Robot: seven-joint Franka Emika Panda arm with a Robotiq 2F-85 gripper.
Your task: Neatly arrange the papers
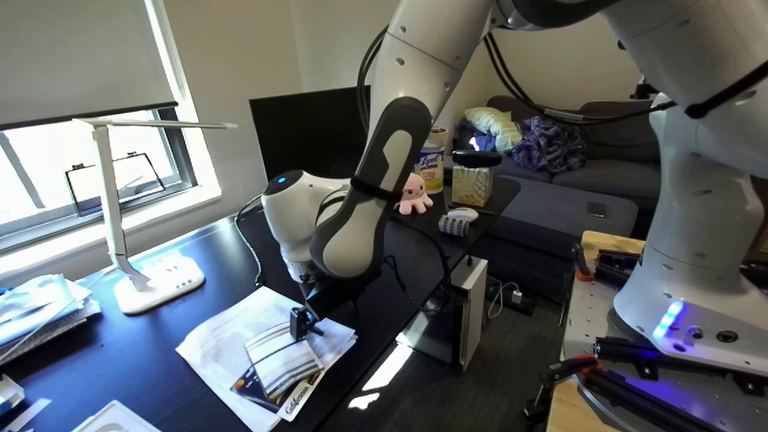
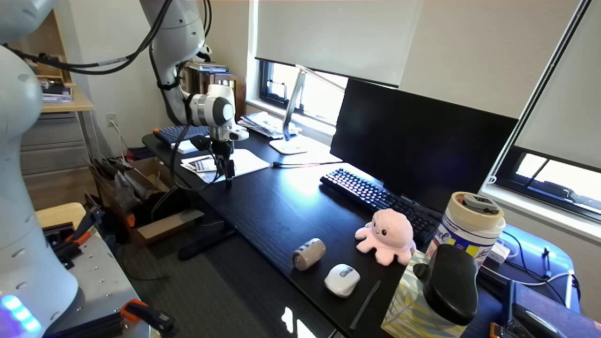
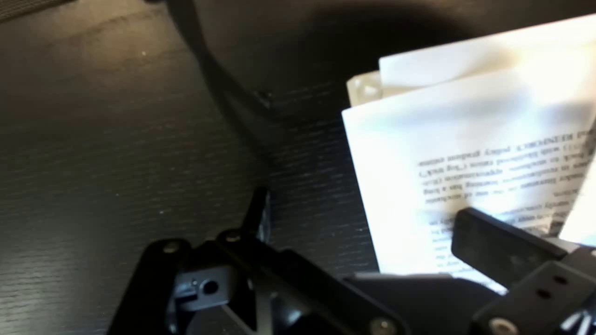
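While the hand straddles their edge, the papers lie unsquared

Because its sheets fan out at differing angles, the pile looks untidy near the long edge of a dark table, well apart from a white lamp. On top rest a striped white paper and, partly beneath it, a dark card and a slip lettered California.

The wrist view shows the hand spread wide, holding nothing: one finger is over a printed sheet, the other finger over bare table, the sheet's edge passing between them. I cannot tell whether either fingertip touches anything.

The step in hand seems to be lining up on the pile's end. To do it well, the hand should probably come down with its outer finger flat beside the loose edges, then nudge them inward slowly, because thin paper may buckle under a quick push. Pinching the pile looks harder, since a finger would have to get underneath. The small things on top could slide, and a shove toward the table's edge might send sheets over, so pushing away from that edge seems safer.
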